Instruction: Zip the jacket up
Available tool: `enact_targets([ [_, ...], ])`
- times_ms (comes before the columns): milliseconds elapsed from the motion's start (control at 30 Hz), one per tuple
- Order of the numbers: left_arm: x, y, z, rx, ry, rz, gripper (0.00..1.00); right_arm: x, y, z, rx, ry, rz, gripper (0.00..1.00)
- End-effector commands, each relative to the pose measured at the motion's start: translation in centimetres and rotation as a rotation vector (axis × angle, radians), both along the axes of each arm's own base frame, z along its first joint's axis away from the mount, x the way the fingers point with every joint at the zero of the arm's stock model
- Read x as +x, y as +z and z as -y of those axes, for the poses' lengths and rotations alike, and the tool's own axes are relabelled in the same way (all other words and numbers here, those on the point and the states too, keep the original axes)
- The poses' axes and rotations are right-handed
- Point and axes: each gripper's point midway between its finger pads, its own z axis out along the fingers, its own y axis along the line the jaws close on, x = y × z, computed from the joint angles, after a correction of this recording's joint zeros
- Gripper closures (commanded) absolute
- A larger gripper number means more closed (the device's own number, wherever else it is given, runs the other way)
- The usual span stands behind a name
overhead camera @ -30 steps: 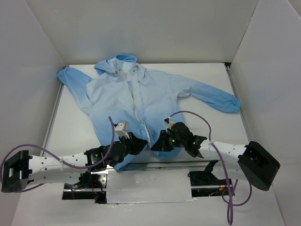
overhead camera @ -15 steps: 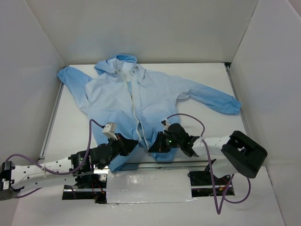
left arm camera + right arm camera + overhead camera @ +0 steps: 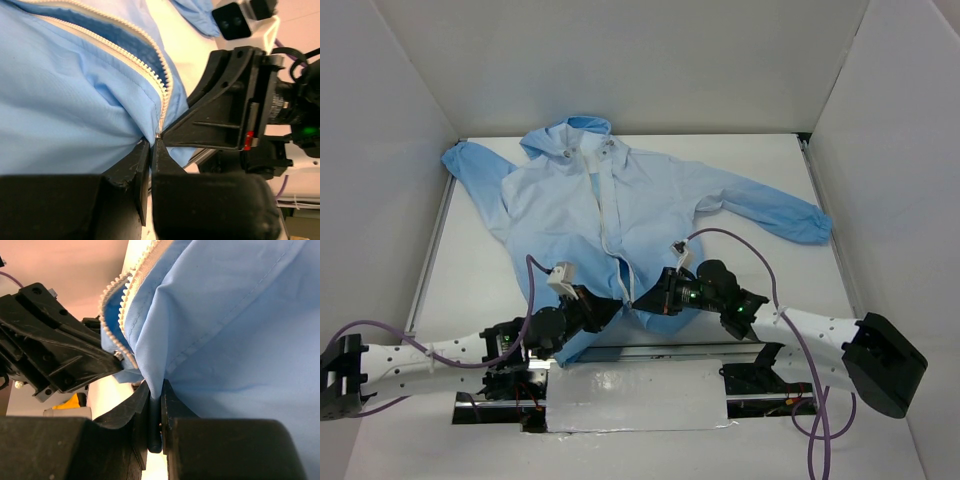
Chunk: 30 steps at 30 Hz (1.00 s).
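The light-blue hooded jacket (image 3: 640, 195) lies spread on the white table, its front open along the white zipper (image 3: 610, 225). At the hem, near the table's front edge, my two grippers meet at the zipper's bottom end. My left gripper (image 3: 611, 306) is shut on the jacket's left hem corner (image 3: 125, 120), just under the zipper teeth (image 3: 150, 70). The left gripper (image 3: 152, 143) nearly touches the right one. My right gripper (image 3: 642, 298) is shut on a fold of the right front panel (image 3: 165, 340). That fold sits pinched in the right gripper (image 3: 156, 390), beside its zipper teeth (image 3: 120, 320).
White walls enclose the table on three sides. A metal rail and a silver sheet (image 3: 635, 395) run along the near edge between the arm bases. The sleeves reach out to the left (image 3: 470, 170) and right (image 3: 790, 215). Purple cables (image 3: 740, 245) loop above both arms.
Both arms have shifted while keeping their grip on the hem. The left arm swung out left and came back. The right gripper has moved slightly left, closer to the left one.
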Motion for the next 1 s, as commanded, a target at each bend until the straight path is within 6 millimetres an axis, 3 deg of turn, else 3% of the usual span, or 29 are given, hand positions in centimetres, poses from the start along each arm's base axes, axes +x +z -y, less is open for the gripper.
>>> enact_targets([
  [0, -0.1, 3.8, 1.1, -0.147, -0.028, 0.062, 1.0, 0.2, 1.5, -0.7, 0.045, 0.017, 0.05, 1.0],
  [67, -0.1, 3.9, 0.8, -0.157, -0.026, 0.068, 1.0, -0.2, 1.1, -0.5, 0.055, 0.03, 0.056, 1.0],
  [300, -0.2, 3.4, 0.0, -0.165, -0.013, 0.063, 1.0, -1.7, 3.2, -0.5, 0.173, 0.113, 0.176, 1.0],
  [467, -0.5, 3.4, 0.3, -0.181, -0.036, 0.066, 1.0, -2.7, 3.6, -0.1, 0.189, 0.177, 0.259, 1.0],
  [967, -1.3, 3.6, 0.5, -0.239, -0.085, 0.092, 1.0, -1.8, 4.0, 1.1, 0.272, 0.197, 0.258, 1.0],
])
